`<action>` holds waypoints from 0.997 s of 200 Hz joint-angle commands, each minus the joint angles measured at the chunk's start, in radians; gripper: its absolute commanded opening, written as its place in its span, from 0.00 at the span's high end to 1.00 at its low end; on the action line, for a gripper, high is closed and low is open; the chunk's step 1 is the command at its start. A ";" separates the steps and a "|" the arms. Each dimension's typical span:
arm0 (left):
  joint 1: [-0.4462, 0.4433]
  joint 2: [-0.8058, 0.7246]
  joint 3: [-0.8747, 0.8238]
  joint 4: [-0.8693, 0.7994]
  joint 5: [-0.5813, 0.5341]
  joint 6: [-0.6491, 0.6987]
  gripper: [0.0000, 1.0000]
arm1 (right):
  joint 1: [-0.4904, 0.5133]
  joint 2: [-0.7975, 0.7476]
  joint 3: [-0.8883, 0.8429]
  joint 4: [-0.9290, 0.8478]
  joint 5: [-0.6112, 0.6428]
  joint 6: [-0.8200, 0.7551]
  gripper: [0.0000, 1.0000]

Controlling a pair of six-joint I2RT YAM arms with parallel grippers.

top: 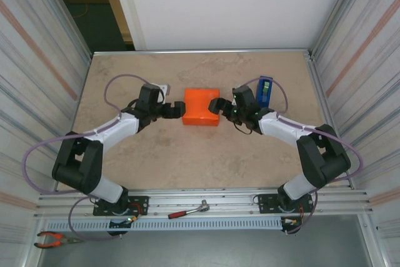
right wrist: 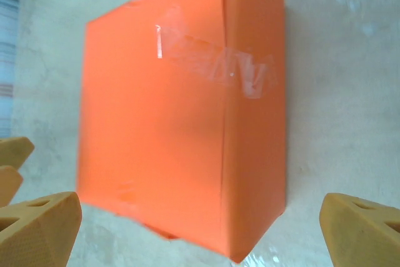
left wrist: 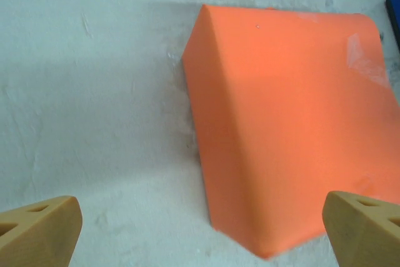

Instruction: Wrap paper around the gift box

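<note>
Two sets of fingers flank the parcel at the middle of the surface [top: 206, 161]: the left fingers [top: 177, 110] just beside its left end and the right fingers [top: 215, 105] just beside its right end. Both are spread wide and hold nothing. The orange paper [top: 201, 107] is folded round on every side that shows, so the box is hidden and presumably inside. The right wrist view shows a strip of clear tape [right wrist: 212, 67] across a lengthwise seam on top. The left wrist view shows the near end folded down in a smooth slope to a sharp crease. The parcel looks light and small, stiff where the box backs the paper and soft at the folded ends. The paper is probably smooth and a little slippery, and it would crease or tear under a hard pinch. The safest hold is likely across the two long flat sides, away from the taped seam and the end folds. Flat pressure from above would also steady it. The blue dispenser [top: 265, 90] stands near the right arm, apart from the parcel.
</note>
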 commanded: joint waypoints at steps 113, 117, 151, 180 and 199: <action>0.391 -0.372 -0.303 0.322 -0.142 0.136 0.01 | -0.302 -0.265 -0.079 -0.161 0.449 -0.455 0.02; 0.390 -0.379 -0.322 0.340 -0.160 0.158 0.01 | -0.320 -0.268 -0.087 -0.155 0.454 -0.473 0.02; 0.390 -0.393 -0.445 0.450 -0.186 0.262 0.01 | -0.435 -0.298 -0.196 -0.039 0.414 -0.581 0.02; 0.381 -0.352 -0.529 0.594 -0.186 0.306 0.01 | -0.493 -0.280 -0.320 0.156 0.373 -0.590 0.02; 0.377 -0.262 -0.548 0.716 -0.163 0.350 0.01 | -0.501 -0.214 -0.359 0.280 0.345 -0.627 0.02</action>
